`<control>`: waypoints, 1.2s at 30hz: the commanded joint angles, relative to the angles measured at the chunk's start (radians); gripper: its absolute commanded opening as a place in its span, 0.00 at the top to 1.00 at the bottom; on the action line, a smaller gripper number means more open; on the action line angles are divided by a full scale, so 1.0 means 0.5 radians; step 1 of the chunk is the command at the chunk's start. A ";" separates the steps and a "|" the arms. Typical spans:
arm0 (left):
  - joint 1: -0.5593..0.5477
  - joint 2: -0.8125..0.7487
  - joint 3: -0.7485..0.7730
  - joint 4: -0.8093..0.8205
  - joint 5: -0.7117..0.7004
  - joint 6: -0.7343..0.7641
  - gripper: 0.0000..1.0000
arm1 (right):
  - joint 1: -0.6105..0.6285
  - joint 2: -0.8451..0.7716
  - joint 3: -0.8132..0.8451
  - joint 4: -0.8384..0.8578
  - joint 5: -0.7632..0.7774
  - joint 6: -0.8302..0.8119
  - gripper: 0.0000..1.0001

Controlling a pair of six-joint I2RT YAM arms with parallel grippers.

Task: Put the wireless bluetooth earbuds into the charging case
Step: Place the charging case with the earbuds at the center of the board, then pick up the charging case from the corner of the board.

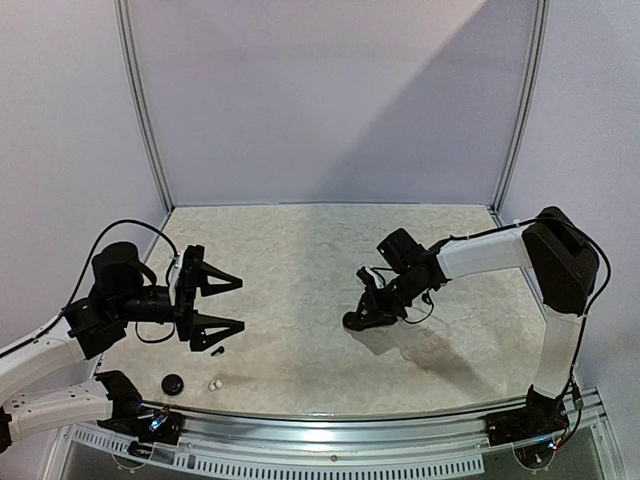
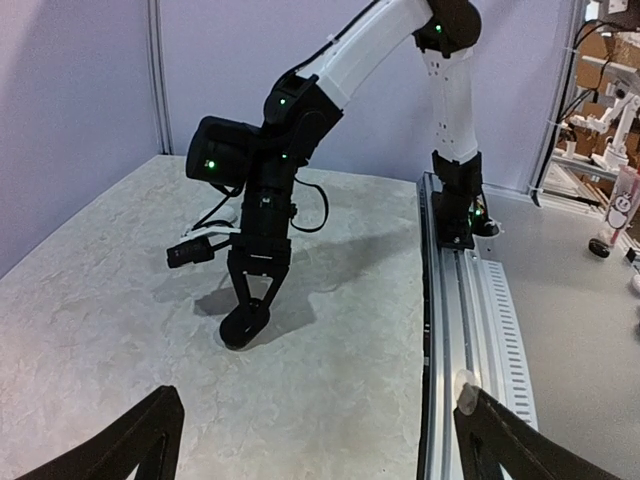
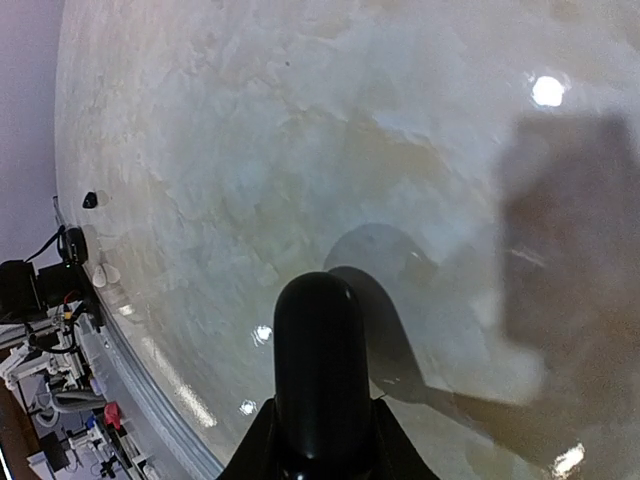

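Note:
The charging case [image 1: 358, 319] is black and rounded, and my right gripper [image 1: 368, 306] is shut on it, holding it low over the middle of the table. In the right wrist view the case [image 3: 322, 350] stands up between the fingers [image 3: 255, 445]; its lid looks closed. The left wrist view shows the case [image 2: 244, 321] hanging from the right arm. My left gripper [image 1: 240, 304] is open and empty, pointing right, at the table's left. A tiny black earbud [image 1: 216, 351] lies just below it. A white earbud [image 1: 214, 384] lies near the front edge.
A round black object [image 1: 173, 383] sits left of the white earbud, by the front rail [image 1: 330, 415]. The left wrist view shows the metal rail [image 2: 470, 300] on the right and a small pale thing [image 2: 465, 391] near my right fingertip.

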 commanded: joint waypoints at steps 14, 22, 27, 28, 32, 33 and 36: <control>0.040 -0.036 0.017 -0.097 -0.066 0.044 0.04 | -0.086 0.445 0.694 -0.783 0.230 -0.391 0.43; 0.061 0.007 0.017 -0.098 -0.055 0.066 0.04 | -0.086 0.364 1.239 -1.272 0.611 -0.737 0.28; 0.077 0.067 0.043 -0.098 -0.058 0.094 0.04 | -0.171 0.234 1.414 -1.428 1.241 -0.949 0.16; 0.081 0.079 0.049 -0.097 -0.060 0.098 0.04 | -0.226 0.218 1.406 -1.438 1.341 -0.961 0.15; 0.104 0.135 0.077 -0.101 -0.064 0.108 0.03 | -0.527 0.219 1.334 -1.448 1.393 -0.957 0.02; 0.110 0.147 0.086 -0.107 -0.066 0.111 0.04 | -0.585 0.247 1.327 -1.452 1.374 -0.958 0.01; 0.143 0.197 0.109 -0.131 -0.067 0.135 0.03 | -0.680 0.320 1.285 -1.408 1.277 -1.082 0.01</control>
